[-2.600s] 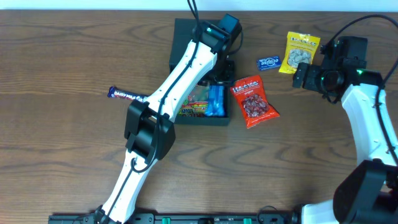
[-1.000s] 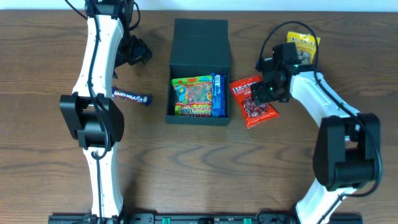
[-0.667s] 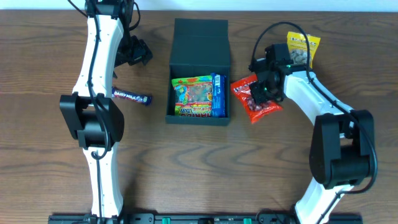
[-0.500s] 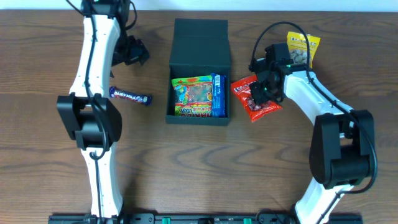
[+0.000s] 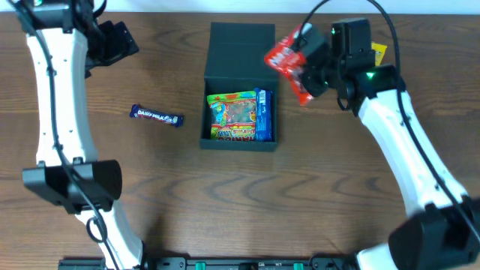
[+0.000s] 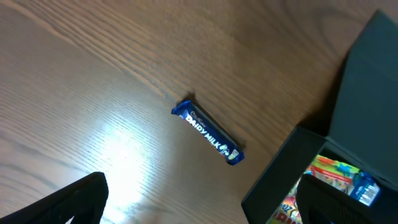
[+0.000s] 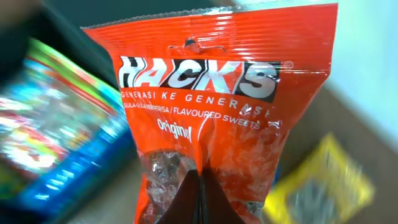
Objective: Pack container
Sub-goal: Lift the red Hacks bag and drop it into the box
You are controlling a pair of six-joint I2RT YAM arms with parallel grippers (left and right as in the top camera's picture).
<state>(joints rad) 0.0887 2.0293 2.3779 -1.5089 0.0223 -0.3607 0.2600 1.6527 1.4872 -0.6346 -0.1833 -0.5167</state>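
Observation:
The container [image 5: 236, 145], a dark teal box, stands open in the middle of the table with its lid [image 5: 241, 41] laid back. Inside lie a colourful sweet packet [image 5: 232, 116] and a blue packet [image 5: 261, 114]. My right gripper [image 5: 311, 71] is shut on a red Hacks packet [image 5: 289, 56] and holds it in the air by the container's back right corner. In the right wrist view the closed fingertips [image 7: 199, 183] pinch the red Hacks packet [image 7: 211, 99]. My left gripper [image 5: 112, 41] hangs open and empty at the far left; its fingers [image 6: 81, 199] are spread wide.
A Dairy Milk bar [image 5: 157, 115] lies on the wood left of the container, also seen in the left wrist view [image 6: 208, 132]. A yellow snack packet [image 5: 377, 51] lies at the back right, mostly hidden by my right arm.
My right gripper closed on the red packet beside the container and lifted it up and back toward the lid. My left arm swung further left, away from the container.

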